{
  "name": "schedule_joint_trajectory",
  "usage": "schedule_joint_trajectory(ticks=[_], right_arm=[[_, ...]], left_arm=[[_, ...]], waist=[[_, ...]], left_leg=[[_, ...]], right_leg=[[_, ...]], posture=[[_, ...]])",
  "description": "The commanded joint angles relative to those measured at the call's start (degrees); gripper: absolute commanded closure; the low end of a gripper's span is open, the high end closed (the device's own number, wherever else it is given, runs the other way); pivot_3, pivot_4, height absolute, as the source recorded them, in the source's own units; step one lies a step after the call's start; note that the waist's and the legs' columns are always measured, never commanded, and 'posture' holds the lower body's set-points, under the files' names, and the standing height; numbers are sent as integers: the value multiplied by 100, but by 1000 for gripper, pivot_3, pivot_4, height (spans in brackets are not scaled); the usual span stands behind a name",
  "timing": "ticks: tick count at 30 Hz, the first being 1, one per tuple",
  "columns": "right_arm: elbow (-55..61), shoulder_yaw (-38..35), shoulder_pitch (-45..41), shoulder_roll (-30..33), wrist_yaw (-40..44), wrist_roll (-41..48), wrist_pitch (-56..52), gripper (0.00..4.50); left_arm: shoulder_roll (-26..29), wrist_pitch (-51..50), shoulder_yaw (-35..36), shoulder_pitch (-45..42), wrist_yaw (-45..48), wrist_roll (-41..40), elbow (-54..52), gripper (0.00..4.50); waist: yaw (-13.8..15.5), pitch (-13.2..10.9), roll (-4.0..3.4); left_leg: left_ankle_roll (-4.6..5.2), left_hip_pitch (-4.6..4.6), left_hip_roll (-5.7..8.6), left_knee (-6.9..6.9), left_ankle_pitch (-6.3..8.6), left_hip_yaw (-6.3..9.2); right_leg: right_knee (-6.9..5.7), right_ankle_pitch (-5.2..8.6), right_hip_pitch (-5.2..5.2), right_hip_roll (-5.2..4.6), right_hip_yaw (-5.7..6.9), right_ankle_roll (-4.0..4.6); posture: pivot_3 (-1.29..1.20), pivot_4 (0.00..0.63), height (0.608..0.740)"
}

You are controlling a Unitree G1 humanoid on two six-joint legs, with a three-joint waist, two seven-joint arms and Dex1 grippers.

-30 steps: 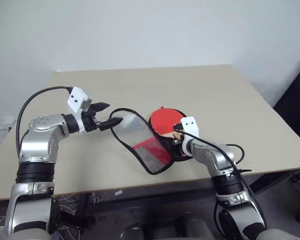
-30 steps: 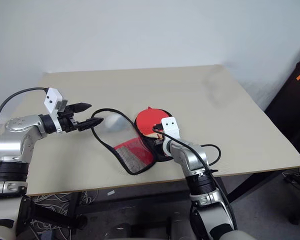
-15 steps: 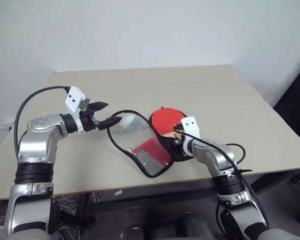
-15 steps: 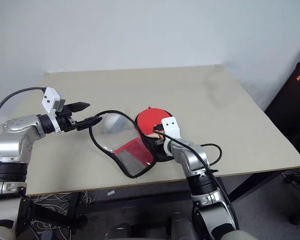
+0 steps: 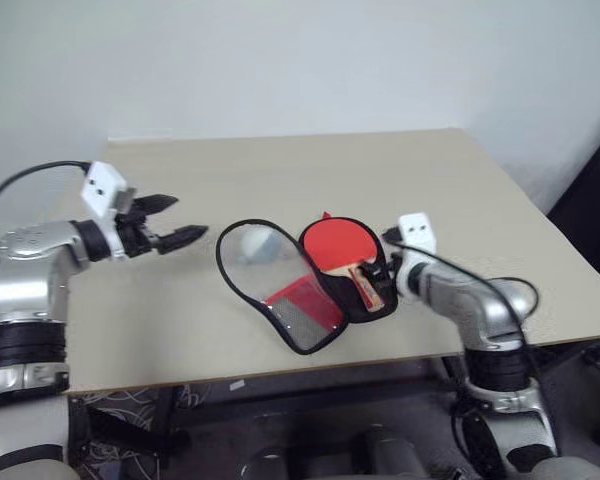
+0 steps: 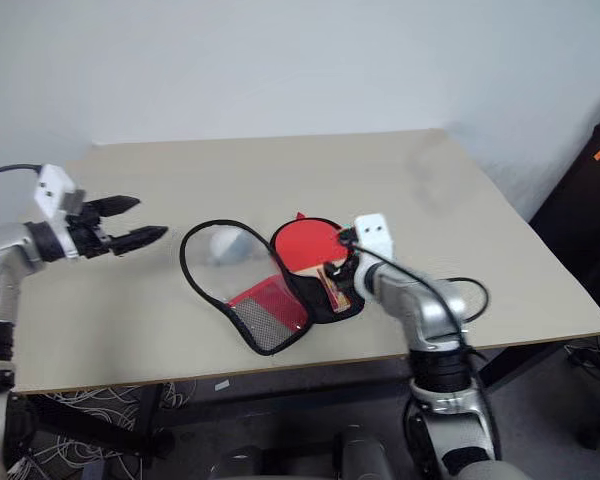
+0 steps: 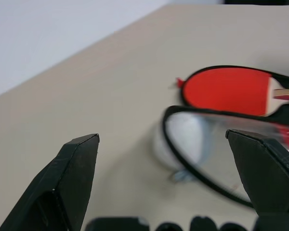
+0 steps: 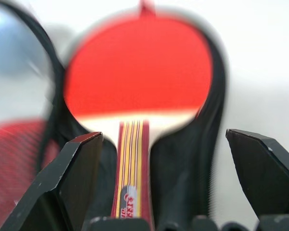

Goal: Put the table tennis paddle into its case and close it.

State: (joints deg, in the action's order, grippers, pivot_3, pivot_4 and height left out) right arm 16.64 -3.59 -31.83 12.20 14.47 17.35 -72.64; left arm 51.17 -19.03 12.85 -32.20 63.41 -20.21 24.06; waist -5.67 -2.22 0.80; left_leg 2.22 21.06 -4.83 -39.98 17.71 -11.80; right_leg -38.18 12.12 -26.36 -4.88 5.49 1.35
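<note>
Table tennis paddle [image 5: 340, 246]: round red blade with a light wooden handle striped red, lying flat in the black-lined lower half of the case [image 5: 372, 304], blade away from the right hand, handle pointing toward it. Case: soft zip cover, lying unzipped on the beige desk [image 5: 280, 170]; its upper flap [image 5: 270, 275], with clear window and red-and-mesh end, is folded out flat to the side of the paddle nearer the left hand. The two halves join along the paddle's edge. Right hand [image 5: 389, 270]: black fingers spread wide, gripping nothing, poised just at the handle end of the paddle; in the right wrist view the handle [image 8: 130, 163] runs up between the two parted fingers [image 8: 72, 183] without either touching it. Left hand [image 5: 170, 233]: fingers likewise spread, empty, held above the desk and well apart from the case, pointing toward the rounded window end of the flap; in the left wrist view the black rim of the flap [image 7: 207, 154] and the red blade [image 7: 226, 89] beyond it lie ahead of the fingers [image 7: 77, 178]. Case not yet closed.
</note>
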Motion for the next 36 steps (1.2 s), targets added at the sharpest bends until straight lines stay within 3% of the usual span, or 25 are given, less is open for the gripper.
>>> schedule_joint_trajectory(ticks=[1,2,4,8,15,20,25,36], right_arm=[[611,-513,-426,584,732,666,-103,34],[620,-633,-512,796,861,765,-132,34],[568,-768,-627,1059,967,882,-161,0],[110,-1076,-942,1734,1112,890,-10,0],[-119,-1111,-1058,2209,1166,941,140,0],[-109,-1060,-1049,2314,1157,954,180,0],[-61,-1090,-1052,2320,1080,1020,164,0],[-186,-1115,-1205,2177,879,1027,222,0]], left_arm=[[198,117,329,-146,114,-163,205,0],[209,258,350,-114,23,-77,328,0],[218,465,335,-89,-137,91,564,565],[-62,581,292,238,-369,138,819,1956],[-800,88,-49,840,-691,31,-233,4474],[-1207,-750,-225,1041,-671,-351,-1142,4474],[-1159,-1315,-685,955,-350,-503,-2041,4474],[-2638,-1373,-1303,-345,-1307,-248,-1583,4474]], waist=[[4,-2,-3],[9,-2,-3],[14,0,-1],[12,0,1],[16,-1,5],[13,-1,4],[9,-1,3],[143,0,0]], left_leg=[[0,0,-1,1,0,1],[1,-2,0,3,0,3],[1,-3,0,4,0,5],[2,-3,0,9,0,3],[3,3,0,20,-1,-2],[2,0,0,20,-1,-6],[1,-3,-1,20,-2,-5],[25,-8,6,19,-18,-3]], right_leg=[[2,0,2,0,1,0],[4,0,1,0,0,0],[11,0,8,0,4,1],[20,-2,9,1,7,3],[29,-3,5,1,10,4],[29,-4,7,0,5,4],[28,-4,8,2,4,4],[30,-8,20,0,4,4]], posture=[[0,0,740],[0,0,740],[0,0,740],[0,0,740],[0,0,740],[0,0,740],[0,0,740],[0,0,740]])
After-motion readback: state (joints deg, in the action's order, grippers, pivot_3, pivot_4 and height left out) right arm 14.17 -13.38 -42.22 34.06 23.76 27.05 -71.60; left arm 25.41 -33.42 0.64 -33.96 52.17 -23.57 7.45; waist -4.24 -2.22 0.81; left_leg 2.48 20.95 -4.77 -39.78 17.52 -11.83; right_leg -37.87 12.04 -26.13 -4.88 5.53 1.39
